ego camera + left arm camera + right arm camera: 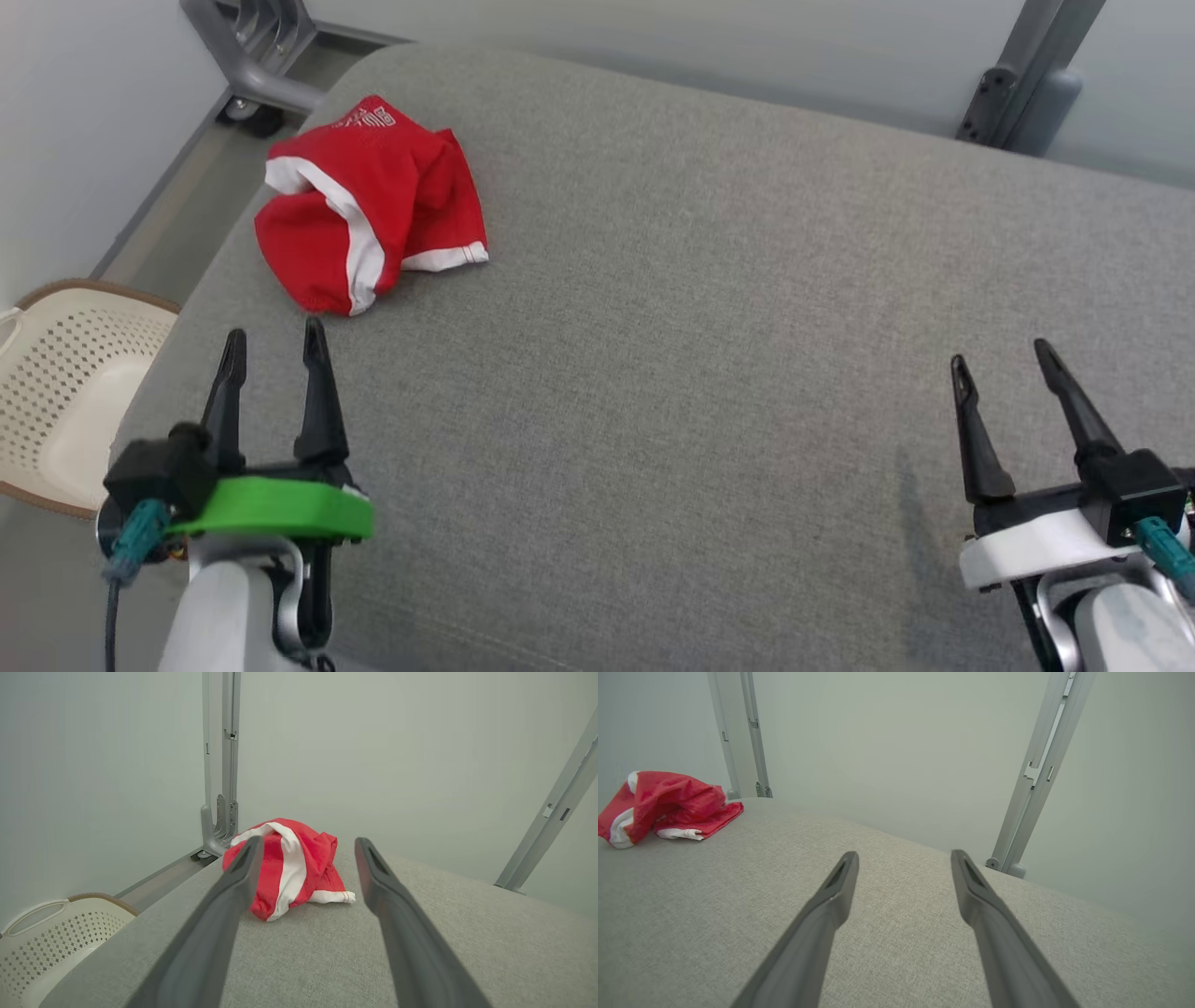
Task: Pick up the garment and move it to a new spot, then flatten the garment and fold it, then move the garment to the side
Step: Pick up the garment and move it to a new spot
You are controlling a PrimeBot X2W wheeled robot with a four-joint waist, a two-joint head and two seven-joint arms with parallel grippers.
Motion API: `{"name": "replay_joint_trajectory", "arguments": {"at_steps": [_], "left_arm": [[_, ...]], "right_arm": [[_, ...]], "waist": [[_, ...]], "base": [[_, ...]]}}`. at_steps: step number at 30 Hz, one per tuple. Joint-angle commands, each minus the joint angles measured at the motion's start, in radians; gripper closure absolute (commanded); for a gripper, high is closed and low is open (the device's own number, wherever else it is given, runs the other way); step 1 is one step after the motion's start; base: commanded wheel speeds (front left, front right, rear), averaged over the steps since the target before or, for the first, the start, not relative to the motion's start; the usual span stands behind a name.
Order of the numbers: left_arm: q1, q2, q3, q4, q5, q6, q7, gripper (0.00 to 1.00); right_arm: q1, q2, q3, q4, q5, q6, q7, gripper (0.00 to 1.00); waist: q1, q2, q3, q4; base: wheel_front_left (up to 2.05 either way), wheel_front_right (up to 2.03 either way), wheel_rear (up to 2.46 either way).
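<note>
The garment (369, 207) is red with white trim and lies crumpled at the far left of the grey padded surface (709, 308). My left gripper (274, 341) is open just short of it, nothing between its fingers. In the left wrist view the garment (289, 868) lies straight ahead of that gripper (306, 844), with the left finger overlapping its edge in the picture. My right gripper (1001, 357) stands open over bare fabric at the near right. From the right wrist view the garment (668, 805) shows far off to the left of the open right gripper (903, 856).
A cream perforated basket (65, 392) stands on the floor off the surface's left edge, also seen as the basket (56, 938) in the left wrist view. Grey metal frame posts (247, 56) (1027, 75) rise behind the surface against a pale wall.
</note>
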Motion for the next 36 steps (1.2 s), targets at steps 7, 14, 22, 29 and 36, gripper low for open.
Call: {"name": "replay_joint_trajectory", "arguments": {"at_steps": [7,14,22,29,36], "left_arm": [[-0.352,0.033,0.004,0.275,-0.125,-0.040,0.080,0.00],[-0.607,0.120,0.034,0.545,-0.167,-0.015,0.270,0.00],[-0.752,0.196,0.033,0.796,-0.164,0.029,0.410,0.00],[-0.760,0.261,0.031,0.846,-0.153,0.004,0.324,1.00],[-0.707,0.264,-0.025,0.734,-0.144,-0.042,0.247,1.00]], "right_arm": [[-0.106,-0.044,-0.005,-0.030,-0.016,-0.001,-0.002,0.00],[-0.154,-0.027,0.023,-0.054,-0.008,-0.001,-0.002,0.00],[-0.163,-0.009,0.039,-0.050,0.002,-0.001,-0.002,0.00],[-0.143,0.022,0.042,-0.030,0.017,-0.001,-0.002,0.00],[-0.084,0.054,0.038,-0.004,0.044,-0.001,-0.002,0.00]], "waist": [[0.0000,0.0000,0.385,-0.126],[0.0000,0.0000,0.436,-0.183],[0.0000,0.0000,0.436,-0.229],[0.0000,0.0000,0.354,-0.264],[0.0000,0.0000,0.207,-0.288]], "base": [[0.00,0.00,0.00],[0.00,0.00,0.00],[0.00,0.00,0.00],[0.00,0.00,0.00],[0.00,0.00,0.00]]}}
